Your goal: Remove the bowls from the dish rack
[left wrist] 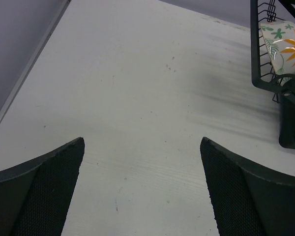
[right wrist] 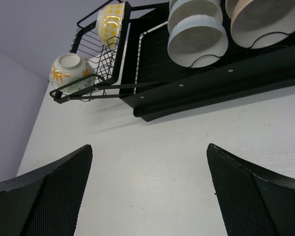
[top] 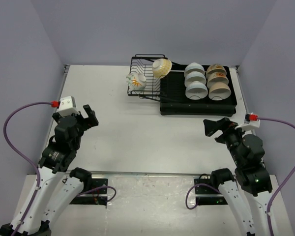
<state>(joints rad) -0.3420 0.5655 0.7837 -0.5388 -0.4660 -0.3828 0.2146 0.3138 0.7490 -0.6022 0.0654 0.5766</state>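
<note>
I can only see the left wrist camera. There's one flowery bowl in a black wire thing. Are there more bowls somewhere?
Observer: Yes. A yellow-patterned bowl sits in the same wire rack, farther back than your flowery bowl.
Operator: Is that all of them?
Observer: No. The black drainer tray beside the rack holds a row of white bowls and a row of tan bowls.
Operator: Is the other arm holding one?
Observer: No. The right gripper is open and empty, short of the tray.

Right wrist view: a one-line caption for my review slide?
Open right gripper above the table, facing the dish rack with a flowered bowl, a yellow bowl and white bowls.
</note>
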